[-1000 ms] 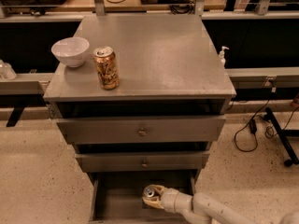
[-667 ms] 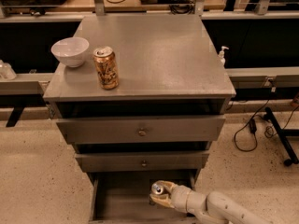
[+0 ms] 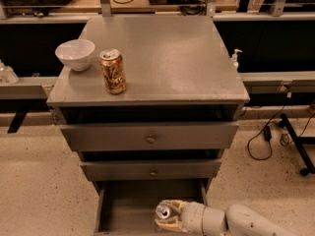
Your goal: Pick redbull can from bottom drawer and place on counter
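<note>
I am gripping the redbull can (image 3: 163, 211), its top end up, in my closed tool (image 3: 167, 220), above the bottom drawer (image 3: 123, 208). The bench (image 3: 172, 58) is lying well above my tool and farther back, past the two upper drawers (image 3: 150, 139).

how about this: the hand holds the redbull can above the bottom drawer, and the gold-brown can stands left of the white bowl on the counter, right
Not quite. The camera view shows the gold-brown can standing right of the white bowl on the counter, not left. The rest holds: the hand holds the redbull can above the bottom drawer.
</note>
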Controlling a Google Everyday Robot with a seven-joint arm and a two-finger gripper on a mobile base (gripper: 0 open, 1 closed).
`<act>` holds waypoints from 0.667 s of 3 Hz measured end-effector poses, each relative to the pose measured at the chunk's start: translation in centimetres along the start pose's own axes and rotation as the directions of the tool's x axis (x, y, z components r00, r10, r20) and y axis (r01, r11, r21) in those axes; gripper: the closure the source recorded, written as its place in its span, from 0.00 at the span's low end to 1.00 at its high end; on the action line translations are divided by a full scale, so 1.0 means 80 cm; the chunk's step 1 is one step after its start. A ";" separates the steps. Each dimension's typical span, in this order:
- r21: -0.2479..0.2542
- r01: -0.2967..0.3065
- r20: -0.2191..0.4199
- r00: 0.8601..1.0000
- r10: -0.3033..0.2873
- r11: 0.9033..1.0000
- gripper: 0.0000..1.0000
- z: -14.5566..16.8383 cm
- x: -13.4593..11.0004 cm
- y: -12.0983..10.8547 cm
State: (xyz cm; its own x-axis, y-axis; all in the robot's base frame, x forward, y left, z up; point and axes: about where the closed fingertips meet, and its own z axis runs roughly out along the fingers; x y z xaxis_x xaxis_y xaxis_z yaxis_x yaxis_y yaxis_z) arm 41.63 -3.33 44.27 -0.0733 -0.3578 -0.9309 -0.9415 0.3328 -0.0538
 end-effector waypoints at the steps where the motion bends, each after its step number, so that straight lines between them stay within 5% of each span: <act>1: -0.015 0.005 0.006 1.000 -0.005 1.000 1.00 0.002 -0.003 0.000; 2: -0.039 0.043 0.032 0.999 -0.041 0.998 1.00 -0.027 -0.044 0.001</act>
State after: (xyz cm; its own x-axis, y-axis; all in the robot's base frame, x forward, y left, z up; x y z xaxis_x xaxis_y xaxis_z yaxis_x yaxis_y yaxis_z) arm 41.11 -3.93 48.28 -0.0236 -0.3431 -0.9390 -0.9559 0.2828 -0.0793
